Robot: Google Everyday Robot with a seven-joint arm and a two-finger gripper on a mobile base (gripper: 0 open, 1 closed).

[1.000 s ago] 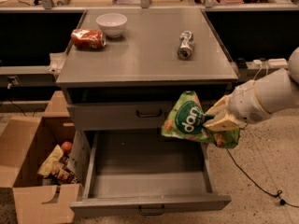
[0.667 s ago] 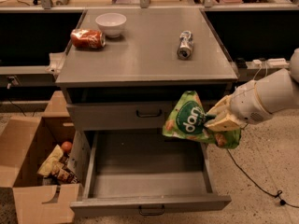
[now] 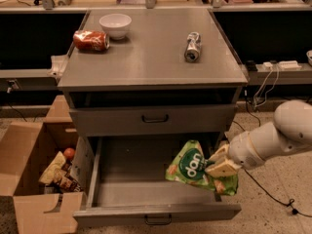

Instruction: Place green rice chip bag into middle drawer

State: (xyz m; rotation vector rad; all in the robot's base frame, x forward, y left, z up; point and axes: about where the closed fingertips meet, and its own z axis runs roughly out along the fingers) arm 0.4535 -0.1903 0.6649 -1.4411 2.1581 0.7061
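Note:
The green rice chip bag (image 3: 191, 168) is crinkly bright green with a dark round logo. It hangs in the air over the right part of the open middle drawer (image 3: 146, 194). My gripper (image 3: 220, 165) comes in from the right on a white arm and is shut on the bag's right edge. The drawer is pulled out wide, its grey tray bare, with a small dark handle (image 3: 157, 222) on its front. The upper handled drawer (image 3: 155, 118) above it is closed.
On the cabinet top (image 3: 151, 57) lie a red-brown can (image 3: 90, 40), a white bowl (image 3: 115, 25) and a silver can (image 3: 193, 46). An open cardboard box (image 3: 34, 179) with snacks stands on the floor at the left. Cables run on the floor at the right.
The bag and my gripper have moved down and a little left, lower over the open drawer's right side. The drawer stays open.

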